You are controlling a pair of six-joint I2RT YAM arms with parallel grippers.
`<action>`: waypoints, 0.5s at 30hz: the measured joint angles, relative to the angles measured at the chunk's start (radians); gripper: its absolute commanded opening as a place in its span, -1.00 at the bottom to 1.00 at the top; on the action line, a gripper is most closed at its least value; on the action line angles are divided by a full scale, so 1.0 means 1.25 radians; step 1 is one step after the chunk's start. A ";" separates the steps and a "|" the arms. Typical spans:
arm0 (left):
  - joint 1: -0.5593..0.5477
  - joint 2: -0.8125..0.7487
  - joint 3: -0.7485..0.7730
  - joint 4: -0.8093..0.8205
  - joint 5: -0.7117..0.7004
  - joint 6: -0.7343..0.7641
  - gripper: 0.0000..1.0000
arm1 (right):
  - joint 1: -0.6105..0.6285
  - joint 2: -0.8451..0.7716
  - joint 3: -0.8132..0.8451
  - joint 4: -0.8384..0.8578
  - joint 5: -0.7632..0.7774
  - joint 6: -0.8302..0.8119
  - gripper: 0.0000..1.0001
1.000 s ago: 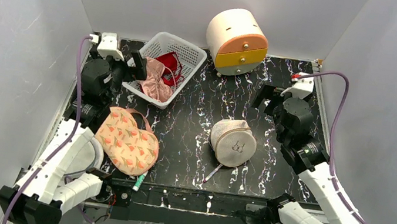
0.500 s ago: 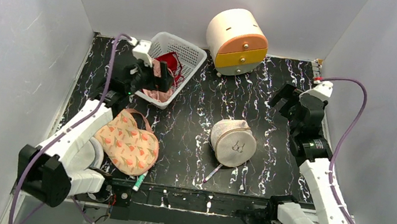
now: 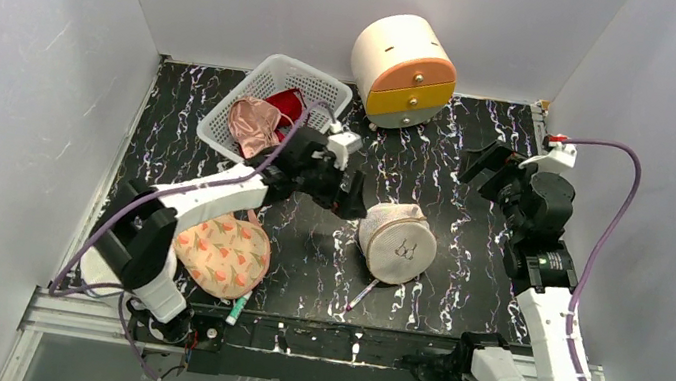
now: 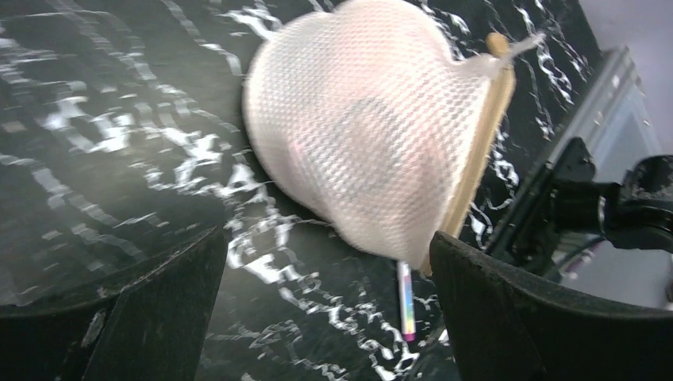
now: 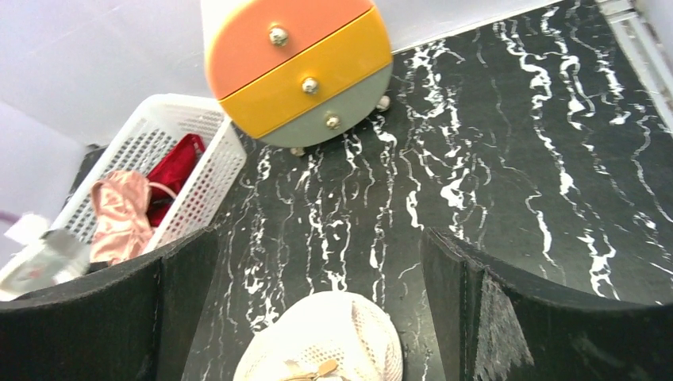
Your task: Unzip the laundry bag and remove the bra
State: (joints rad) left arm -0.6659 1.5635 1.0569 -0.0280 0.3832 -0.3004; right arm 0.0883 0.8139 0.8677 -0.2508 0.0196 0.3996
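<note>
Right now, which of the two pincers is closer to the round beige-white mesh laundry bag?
The left pincer: it hovers just left of the laundry bag. The right pincer hangs farther off, toward the back right corner.

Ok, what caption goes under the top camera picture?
Open left gripper beside the laundry bag; open right gripper hovers apart.

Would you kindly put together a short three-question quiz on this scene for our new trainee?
1. True or false: the left gripper is shut on the laundry bag.
2. What lies in the white lattice basket? A) pink and red garments; B) a drawer chest; C) nothing.
3. Short answer: which is nearer the laundry bag, the left gripper or the right gripper?

Key: 1 false, its jaws stand open; 2 A; 3 the left gripper.
</note>
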 measured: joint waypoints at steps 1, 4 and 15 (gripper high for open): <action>-0.020 0.023 0.015 -0.001 0.009 -0.007 0.96 | -0.001 -0.002 0.000 0.001 -0.016 0.002 0.96; -0.071 0.087 0.065 -0.003 0.029 -0.028 0.88 | -0.004 -0.004 0.000 0.001 -0.059 0.005 0.96; -0.169 0.197 0.140 0.012 0.063 -0.103 0.16 | -0.004 -0.005 -0.010 0.005 -0.150 0.017 0.96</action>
State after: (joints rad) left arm -0.8768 1.8103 1.2316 -0.0128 0.4618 -0.4294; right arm 0.0830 0.8078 0.8555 -0.2440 -0.1680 0.4206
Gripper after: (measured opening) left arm 0.703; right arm 0.980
